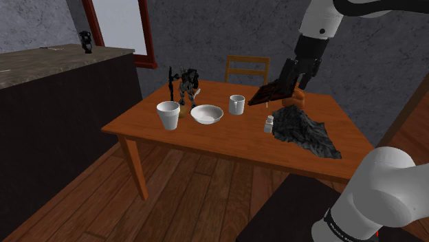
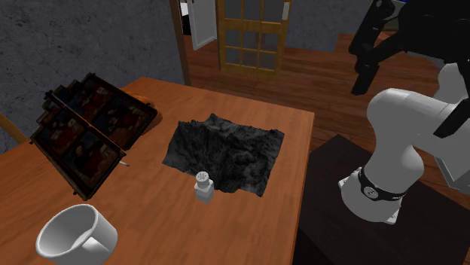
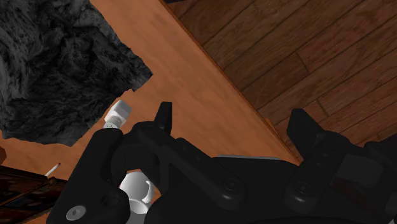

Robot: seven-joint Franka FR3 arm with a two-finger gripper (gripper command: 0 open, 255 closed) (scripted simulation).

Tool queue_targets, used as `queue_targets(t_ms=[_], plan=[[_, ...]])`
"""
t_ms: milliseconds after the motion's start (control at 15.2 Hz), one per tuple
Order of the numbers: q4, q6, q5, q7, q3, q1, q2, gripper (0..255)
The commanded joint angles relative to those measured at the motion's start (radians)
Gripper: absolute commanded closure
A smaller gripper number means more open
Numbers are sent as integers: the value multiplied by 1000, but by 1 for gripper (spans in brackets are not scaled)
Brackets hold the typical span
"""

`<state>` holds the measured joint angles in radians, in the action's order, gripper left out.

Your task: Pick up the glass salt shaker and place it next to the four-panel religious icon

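Observation:
The small pale salt shaker (image 1: 269, 124) (image 2: 203, 186) (image 3: 119, 114) stands upright on the wooden table (image 1: 206, 141), touching the edge of a crumpled dark cloth (image 1: 302, 130) (image 2: 226, 150) (image 3: 57, 63). The dark four-panel icon (image 1: 273, 91) (image 2: 90, 132) leans tilted just beyond the cloth. My black gripper (image 1: 294, 80) (image 2: 363, 71) (image 3: 235, 124) hangs high above the table near the icon, well clear of the shaker. Its fingers (image 3: 164, 118) stand apart with nothing between them.
A white mug (image 1: 236, 104) (image 2: 75, 237) (image 3: 137, 191), a white bowl (image 1: 207, 114), a white cup (image 1: 168, 115) and a dark figurine (image 1: 188, 84) stand on the table. A wooden chair (image 1: 247, 69) is behind it. A dark counter (image 1: 55, 82) lies at the shoulder view's left.

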<state>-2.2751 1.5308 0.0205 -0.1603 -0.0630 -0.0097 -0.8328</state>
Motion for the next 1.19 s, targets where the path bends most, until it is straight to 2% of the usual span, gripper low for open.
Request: queue_targets(t_ms=[0,594,1122], plan=[[0,0,0,0,0,0,0,0],[-76,220,74,132,-141,-31,166,0],[-60,412,93,255,-269,-44,392,0]])
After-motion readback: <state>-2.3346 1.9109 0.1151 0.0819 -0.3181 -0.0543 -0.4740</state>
